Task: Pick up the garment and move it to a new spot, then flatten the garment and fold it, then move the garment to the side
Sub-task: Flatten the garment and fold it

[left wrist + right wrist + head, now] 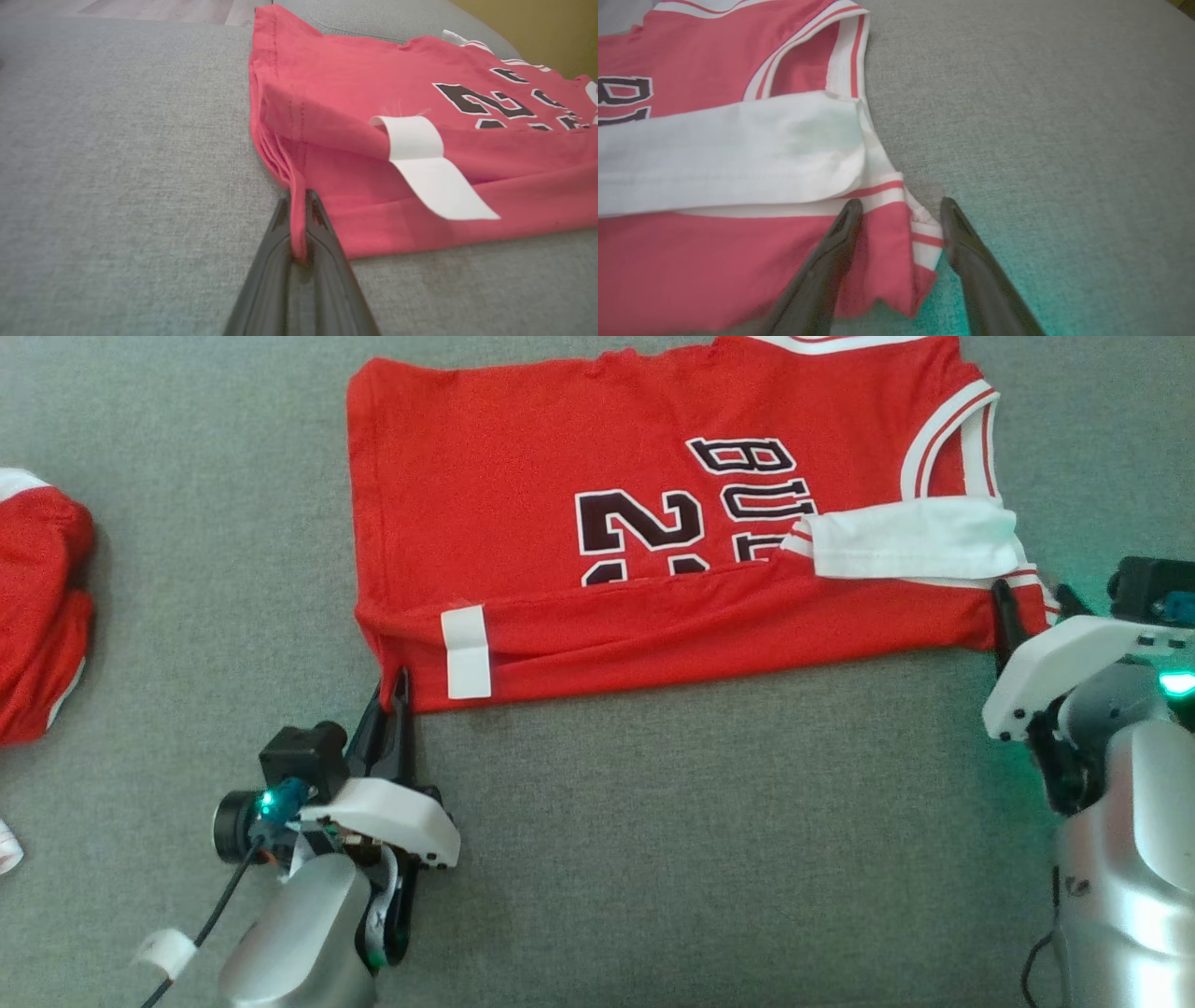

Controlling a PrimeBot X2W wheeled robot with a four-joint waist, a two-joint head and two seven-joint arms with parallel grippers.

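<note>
Surface: grey woven fabric, flat.
Red jersey: spread flat toward the far edge, near side folded over itself, black lettering up.
Second red garment: bunched, well apart toward the left.
White scrap: near left, small.

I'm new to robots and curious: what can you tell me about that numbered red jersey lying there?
The red jersey is short-sleeved, thin cloth, with red-and-white striped armhole trim and dark white-edged lettering. It lies flat on the grey surface, its near edge folded over, with a white tag and a white sleeve. The left end effector is shut on one near corner; the right end effector stands open around the other.
</note>
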